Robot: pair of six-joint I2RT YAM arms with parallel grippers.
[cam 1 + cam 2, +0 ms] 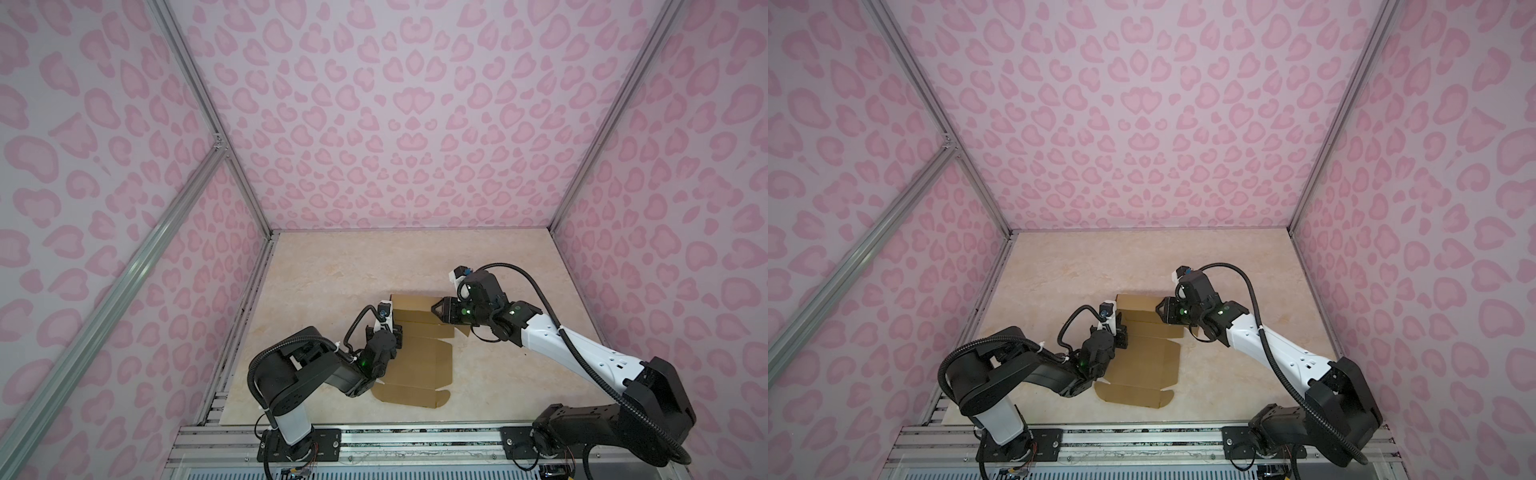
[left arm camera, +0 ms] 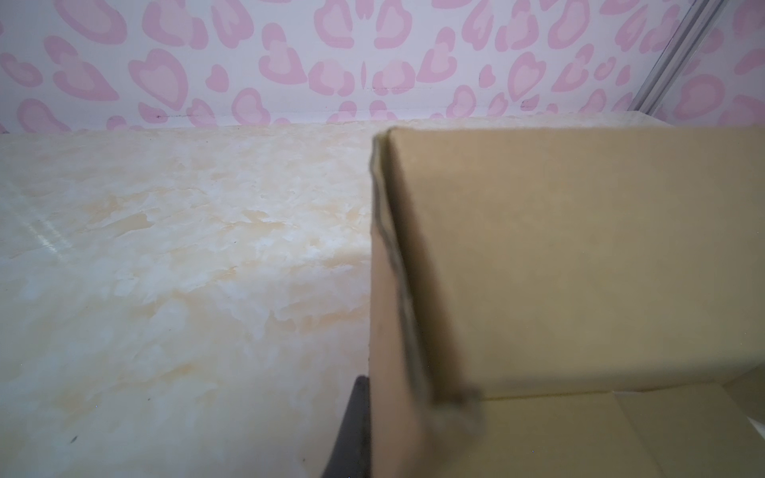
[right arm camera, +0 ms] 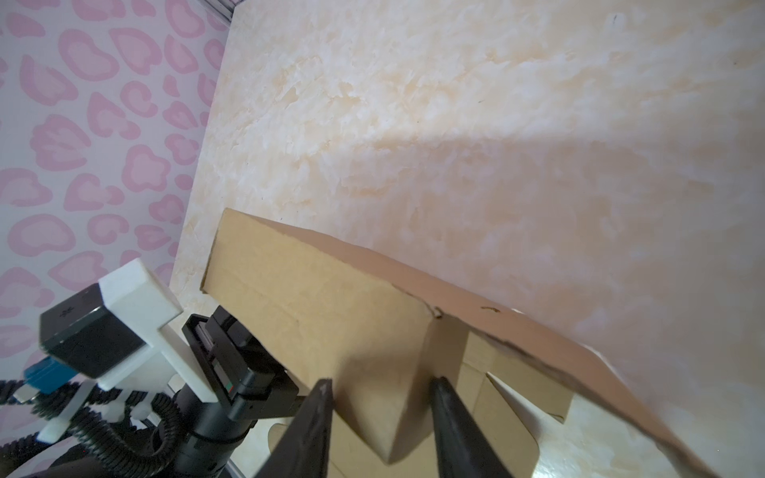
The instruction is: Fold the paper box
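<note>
The paper box [image 1: 424, 357] lies on the desk [image 1: 332, 270] between the two arms, closer to the near edge than to the back wall. It is only half made. The near part is flat brown card with its tab and flaps spread out, while the far panel stands up like a wall, as both top views show [image 1: 1136, 303].

The left gripper [image 1: 397, 332] is down at the box's left edge. In the left wrist view one dark finger [image 2: 356, 414] sits against the outside of an upright side flap. The other finger is hidden behind the card, so the jaws look pinched tight on that flap.

The right gripper [image 1: 436, 309] reaches in from the right to the far right corner of the box. In its wrist view the jaws stand partly apart, astride a folded corner flap [image 3: 381, 414]. From here I can't tell whether they actually press it.
</note>
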